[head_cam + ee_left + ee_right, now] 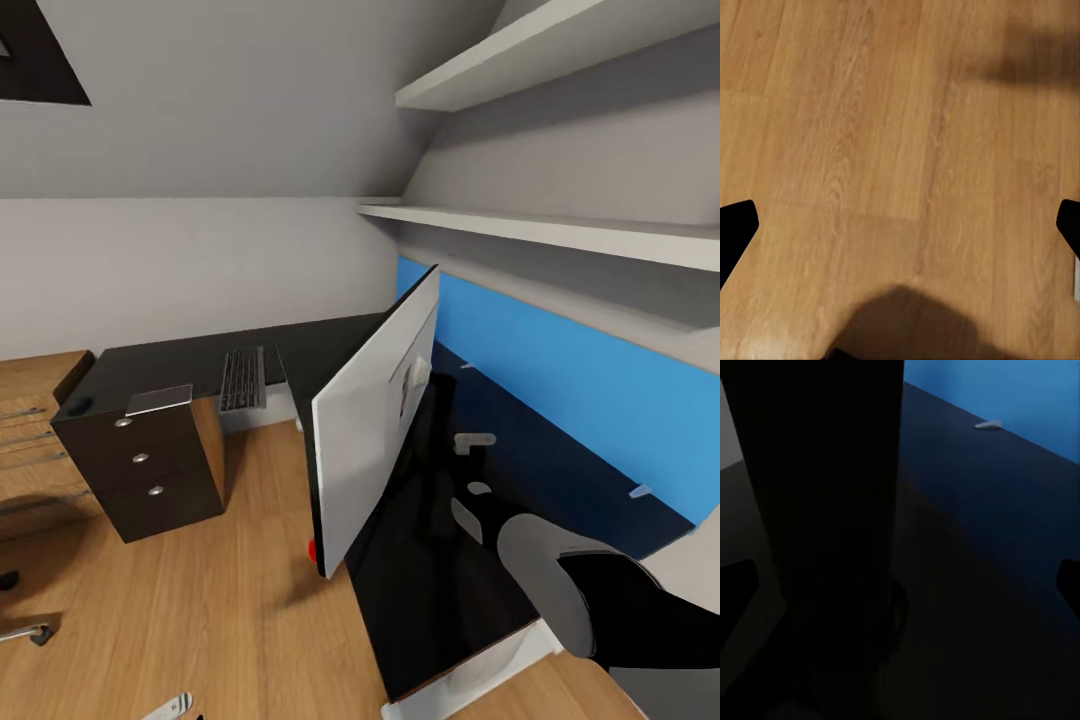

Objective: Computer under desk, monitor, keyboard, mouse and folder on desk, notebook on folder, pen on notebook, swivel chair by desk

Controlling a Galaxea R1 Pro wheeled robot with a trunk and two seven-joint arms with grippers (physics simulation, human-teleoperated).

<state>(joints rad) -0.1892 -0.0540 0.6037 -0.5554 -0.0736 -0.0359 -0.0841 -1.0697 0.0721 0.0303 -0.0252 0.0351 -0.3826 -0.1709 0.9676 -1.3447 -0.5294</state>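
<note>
Already the desk [180,362] carries most of what it should: its glossy black L-shaped top runs along the blue back panel [560,380], with the drawer unit [150,470] at its far end. Next in size, the monitor [375,430] stands on the desk near the corner, white back toward the camera, a red dot at its lower edge, apparently angled across the top, not squared to the wall. Beyond it the keyboard [242,378] lies flat on the far wing, near the monitor though not right beside it. A thin grey notebook [158,400] rests on the drawer end, and the small dark mouse [78,405] sits at that corner, well apart from the keyboard. So the monitor and keyboard look done; the mouse needs moving closer, and the folder, pen, chair and computer are still to be handled, as I judge it. The right arm [600,590] reaches over the desk; its jaws [900,585] stand wide apart, close by the dark monitor stand [825,510], holding nothing. The left jaws [900,225] are likewise spread and empty over the wooden floor [870,112].
</note>
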